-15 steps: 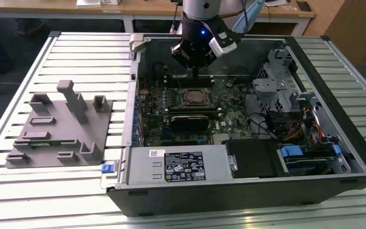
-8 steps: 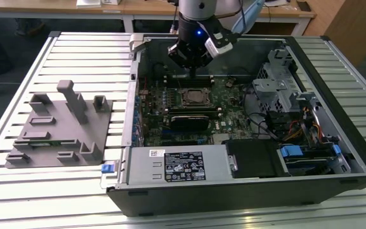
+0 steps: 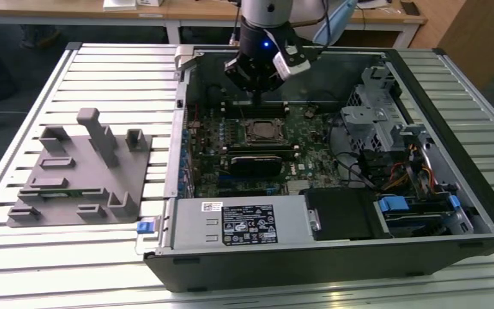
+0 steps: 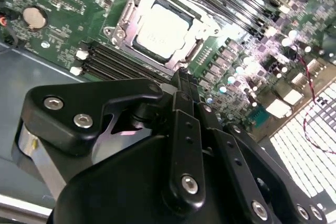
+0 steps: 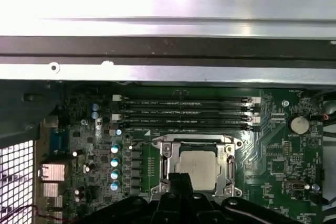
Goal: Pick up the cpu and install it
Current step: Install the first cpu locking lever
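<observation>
Hovering over the open computer case [image 3: 453, 212], the hand [image 3: 257, 96] held nothing; it was closed. The cpu [image 5: 197, 167] sat in its socket [image 5: 196, 163].

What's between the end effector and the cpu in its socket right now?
Nothing visible. The cpu lies uncovered in the socket, and the end effector hangs above the motherboard beside it.

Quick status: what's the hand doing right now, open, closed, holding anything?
Hand: closed, holding nothing; it hangs above the motherboard. The cpu sits in its socket, not held.
</observation>
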